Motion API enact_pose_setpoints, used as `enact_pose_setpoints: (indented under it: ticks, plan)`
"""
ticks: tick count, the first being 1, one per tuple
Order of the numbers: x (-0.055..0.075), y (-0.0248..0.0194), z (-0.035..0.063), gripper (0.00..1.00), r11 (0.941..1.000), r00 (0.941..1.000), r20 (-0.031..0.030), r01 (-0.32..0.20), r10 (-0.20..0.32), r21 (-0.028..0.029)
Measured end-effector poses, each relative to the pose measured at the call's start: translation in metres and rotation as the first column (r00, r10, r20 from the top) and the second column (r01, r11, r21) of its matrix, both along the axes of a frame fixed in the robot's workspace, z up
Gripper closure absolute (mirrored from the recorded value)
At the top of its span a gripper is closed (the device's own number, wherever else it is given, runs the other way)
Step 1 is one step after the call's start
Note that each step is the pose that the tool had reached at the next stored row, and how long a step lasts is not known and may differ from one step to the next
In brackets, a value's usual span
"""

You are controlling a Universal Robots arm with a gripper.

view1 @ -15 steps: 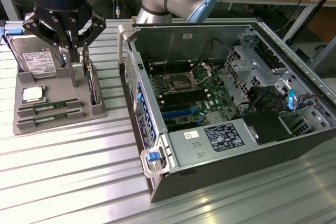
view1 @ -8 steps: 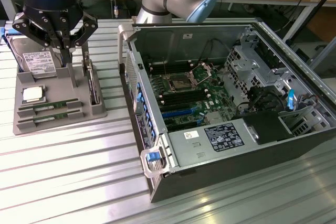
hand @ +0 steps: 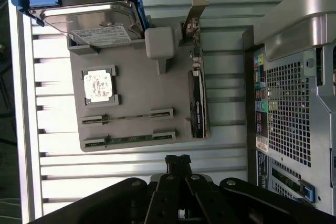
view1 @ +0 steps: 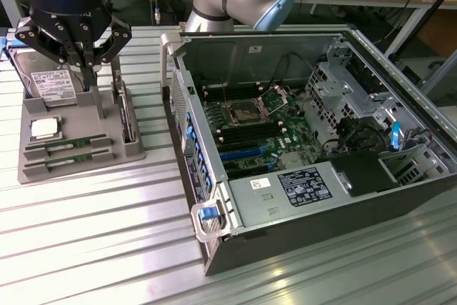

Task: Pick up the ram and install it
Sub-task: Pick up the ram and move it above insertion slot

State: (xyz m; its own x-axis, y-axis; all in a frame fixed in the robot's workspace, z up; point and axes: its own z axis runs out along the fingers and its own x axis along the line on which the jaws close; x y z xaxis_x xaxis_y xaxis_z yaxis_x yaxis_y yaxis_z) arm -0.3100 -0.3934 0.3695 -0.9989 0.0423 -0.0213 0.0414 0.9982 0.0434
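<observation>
The ram (hand: 137, 139) lies edge-up in the slot nearest one long edge of the grey fixture tray (hand: 131, 98), a thin green stick sunk low between the slot's walls. A second slot (hand: 127, 115) runs parallel just beside it. Green shows at its ends, but whether a whole stick sits there I cannot tell. Near that slot, further into the tray, rests the square silver processor (hand: 98, 85), and beyond that the hard drive (hand: 100, 27) in its blue carrier. An expansion card (hand: 197, 109) stands upright along the tray's side toward the open computer case (view1: 400, 69). The tray and case rest side by side on a slatted aluminium table (view1: 107, 233).

The gripper (hand: 177, 159) hangs above the tray with its fingers pressed together and nothing between them. In the exterior view it sits over the hard-drive end, well apart from the ram, so the task looks barely begun.

The risks, as I judge them:
- **Closed fingers:** brought down as they are, they would strike the board's top edge rather than straddle it.
- **Little to grip:** with so little of the stick standing proud, an off-centre pinch could cock it in the slot or let it slip.
- **Crowded neighbours:** spread fingers could foul the neighbouring slot or nudge the processor.
- **Seating in the case:** the memory slots (view1: 239, 153) on the motherboard (view1: 285, 141) are narrow and crowded by the socket and cables, so a tilted or reversed stick would jam instead of seating.
</observation>
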Motion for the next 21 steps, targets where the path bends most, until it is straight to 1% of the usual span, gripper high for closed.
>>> enact_pose_setpoints:
  ticks: [4, 7, 9, 13, 18, 19, 20, 21]
  plan:
    - [0.0, 0.0, 0.0, 0.89, 0.9996, 0.9996, -0.0001, -0.027, 0.027, 0.0]
    - [0.0, 0.0, 0.0, 0.89, 0.9973, 0.9973, 0.0, -0.073, 0.073, 0.0]
    - [0.0, 0.0, -0.0001, 0.89, 0.9931, 0.9932, -0.0002, -0.117, 0.117, -0.0014]
    - [0.0, 0.0, 0.0, 0.89, 0.9813, 0.9813, -0.0011, -0.192, 0.192, -0.0071]
    - [0.0, 0.0, 0.0, 0.89, 0.9701, 0.9701, -0.0018, -0.243, 0.243, -0.0105]
    - [0.0, 0.0, 0.0, 0.89, 0.9674, 0.9674, -0.002, -0.253, 0.253, -0.0112]
    - [0.0, 0.0, 0.0, 0.89, 0.9625, 0.9625, -0.0023, -0.271, 0.271, -0.0123]
    - [0.0, 0.0, 0.0, 0.89, 0.9595, 0.9596, -0.0024, -0.281, 0.281, -0.0127]
